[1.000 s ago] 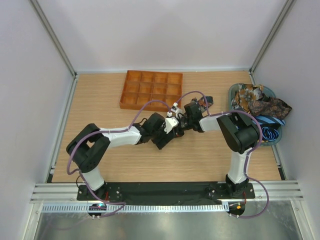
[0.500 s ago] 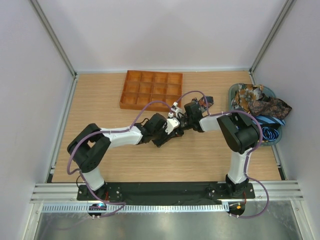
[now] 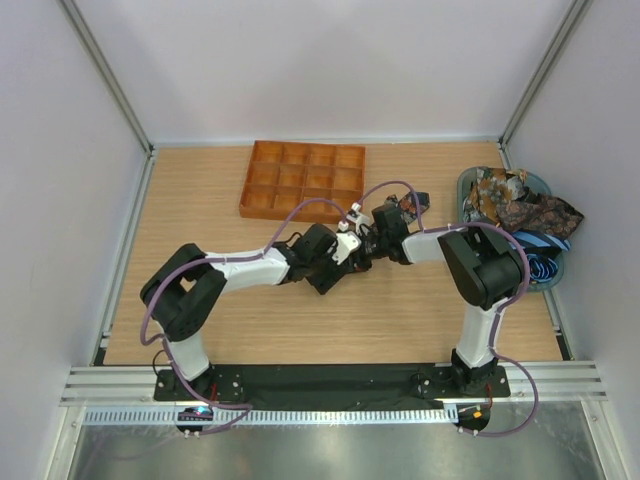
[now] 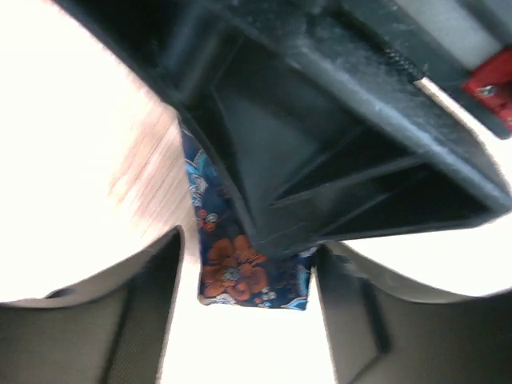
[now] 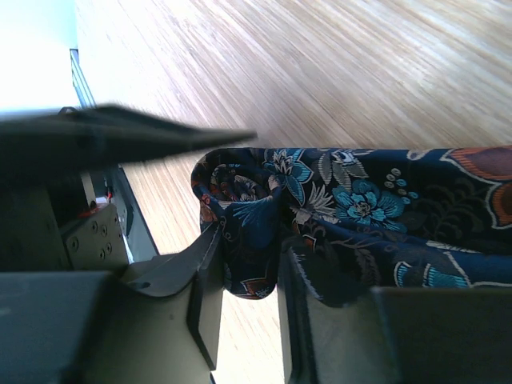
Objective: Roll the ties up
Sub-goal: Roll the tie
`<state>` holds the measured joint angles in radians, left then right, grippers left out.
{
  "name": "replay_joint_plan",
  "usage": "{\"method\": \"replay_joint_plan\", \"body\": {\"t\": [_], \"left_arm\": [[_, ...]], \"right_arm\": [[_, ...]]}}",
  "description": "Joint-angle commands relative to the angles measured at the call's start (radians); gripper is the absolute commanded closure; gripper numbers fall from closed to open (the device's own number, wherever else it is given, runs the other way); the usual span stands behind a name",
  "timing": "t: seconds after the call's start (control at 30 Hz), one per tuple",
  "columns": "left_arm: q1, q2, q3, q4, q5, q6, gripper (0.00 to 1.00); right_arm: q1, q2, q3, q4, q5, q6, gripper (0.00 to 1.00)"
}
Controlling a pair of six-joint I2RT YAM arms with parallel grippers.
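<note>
now | right gripper [image 5: 250, 268] clenched on the rolled end of a dark floral tie [image 5: 352, 200] | left gripper [image 4: 252, 308] released, fingers apart either side of the tie's lower edge | spot: mid-table, near the orange gridded tray [image 3: 303, 178] | other ties [image 3: 520, 205] heaped in teal basket [image 3: 553, 272], right side

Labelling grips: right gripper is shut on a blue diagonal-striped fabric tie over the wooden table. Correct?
Not striped. The right gripper is shut on a dark navy fabric tie with a teal and orange floral pattern, over the wooden table. The right wrist view shows it.
</note>
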<state>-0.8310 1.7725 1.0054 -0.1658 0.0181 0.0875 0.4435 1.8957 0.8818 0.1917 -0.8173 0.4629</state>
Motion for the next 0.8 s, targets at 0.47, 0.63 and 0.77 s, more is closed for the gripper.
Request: {"method": "replay_joint_plan", "body": {"t": [0.47,0.63,0.77], "left_arm": [[0.004,0.102,0.157,-0.141,0.032,0.034,0.24],[0.006,0.142,0.156,-0.158,0.04,0.029,0.44],[0.004,0.143,0.156,-0.179,0.02,0.026,0.62]], "right_arm": [[-0.005,0.083,0.009,-0.044,0.029,-0.023,0.74],[-0.006,0.078,0.011,-0.046,0.03,-0.024,0.74],[-0.006,0.065,0.009,-0.044,0.041,-0.023,0.61]]}}
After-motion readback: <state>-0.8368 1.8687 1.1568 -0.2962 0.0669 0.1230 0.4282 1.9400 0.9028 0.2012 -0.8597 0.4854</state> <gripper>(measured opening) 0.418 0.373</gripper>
